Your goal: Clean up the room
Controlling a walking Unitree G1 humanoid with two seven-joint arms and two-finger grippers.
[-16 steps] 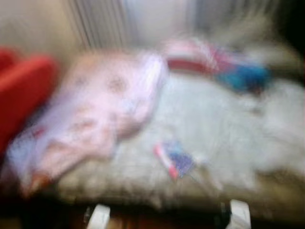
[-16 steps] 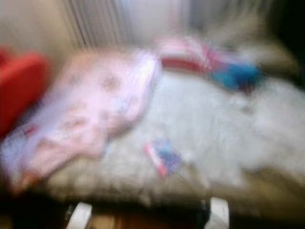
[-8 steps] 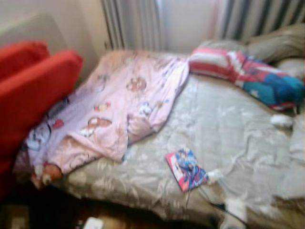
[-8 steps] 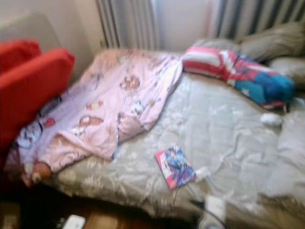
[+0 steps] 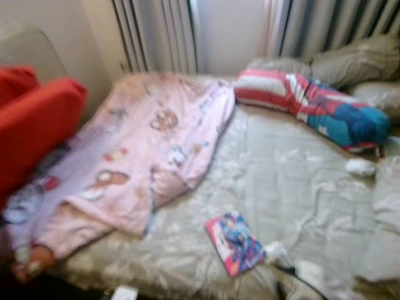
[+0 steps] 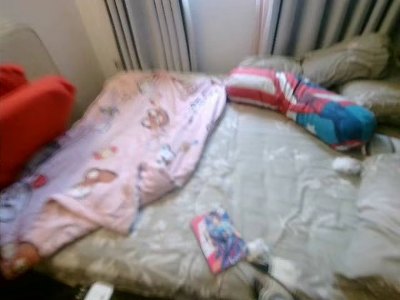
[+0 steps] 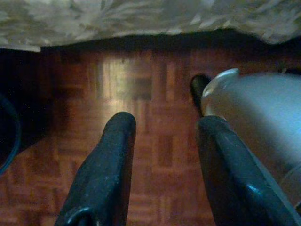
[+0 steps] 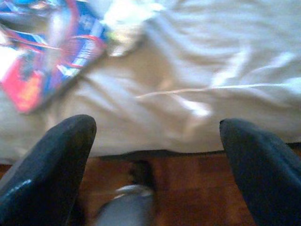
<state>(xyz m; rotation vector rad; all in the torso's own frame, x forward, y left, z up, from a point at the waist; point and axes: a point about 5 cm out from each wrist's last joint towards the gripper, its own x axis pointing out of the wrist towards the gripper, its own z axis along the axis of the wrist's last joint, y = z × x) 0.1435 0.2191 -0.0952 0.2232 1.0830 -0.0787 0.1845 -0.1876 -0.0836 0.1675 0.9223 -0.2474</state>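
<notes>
A colourful picture book (image 5: 236, 244) lies flat on the grey-beige duvet (image 5: 294, 181) near the bed's front edge, with a crumpled white tissue (image 5: 275, 251) beside it. A pink cartoon-print blanket (image 5: 144, 150) is draped over the bed's left half. My right gripper (image 8: 157, 127) is open at the bed's edge, and the book (image 8: 47, 52) and tissue (image 8: 124, 19) lie just beyond its fingertips. My left gripper (image 7: 164, 125) hangs open and empty over the parquet floor (image 7: 141, 155), below the duvet's hem.
A striped red, white and blue pillow (image 5: 312, 103) and grey pillows (image 5: 356, 59) lie at the head of the bed. A small white wad (image 5: 360, 166) sits at the right. Red cushions (image 5: 34, 131) stand at the left, and curtains (image 5: 162, 34) hang behind.
The whole picture has sharpened and shifted, so the camera has moved; the bed now sits lower and slightly closer in view. The things on the bed lie as before.
</notes>
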